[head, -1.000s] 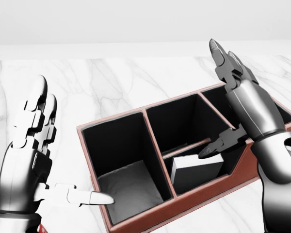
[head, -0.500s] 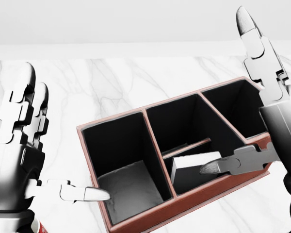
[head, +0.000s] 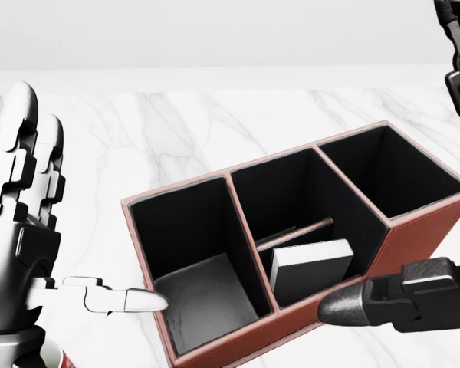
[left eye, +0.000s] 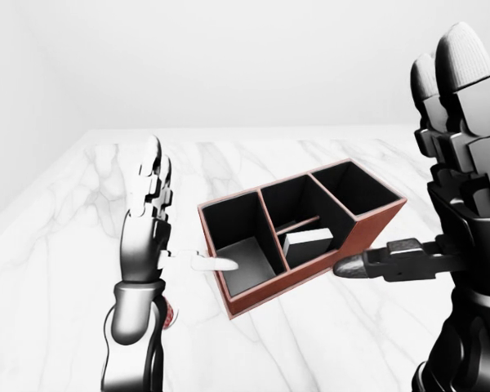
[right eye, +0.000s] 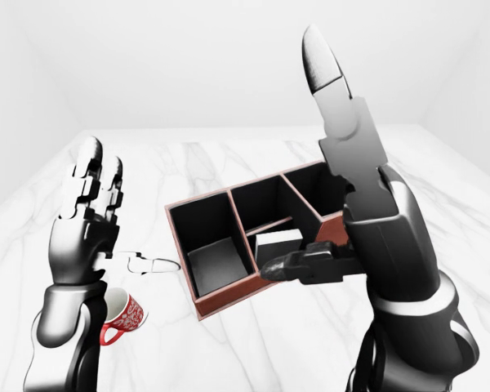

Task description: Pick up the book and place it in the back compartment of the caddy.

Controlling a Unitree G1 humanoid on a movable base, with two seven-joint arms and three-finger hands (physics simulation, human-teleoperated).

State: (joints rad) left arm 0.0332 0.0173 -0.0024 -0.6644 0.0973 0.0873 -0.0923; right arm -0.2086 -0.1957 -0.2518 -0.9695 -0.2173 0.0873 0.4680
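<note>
rising clear of the caddy (head: 414, 230), the right robot hand (left eye: 453, 204) is lifting away open and empty, leaving the book (head: 310, 268) resting inside, suggesting placement is done.

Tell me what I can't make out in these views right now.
- Grey book in the red-brown four-compartment caddy: lower part hidden by the caddy's wall, head view.
- Red patterned mug: partly behind the left hand, right-eye view.
- Right hand: cut off by the head view's right edge.

Left hand (left eye: 147, 220), right hand (right eye: 359, 220) raised, fingers spread, empty.
</note>
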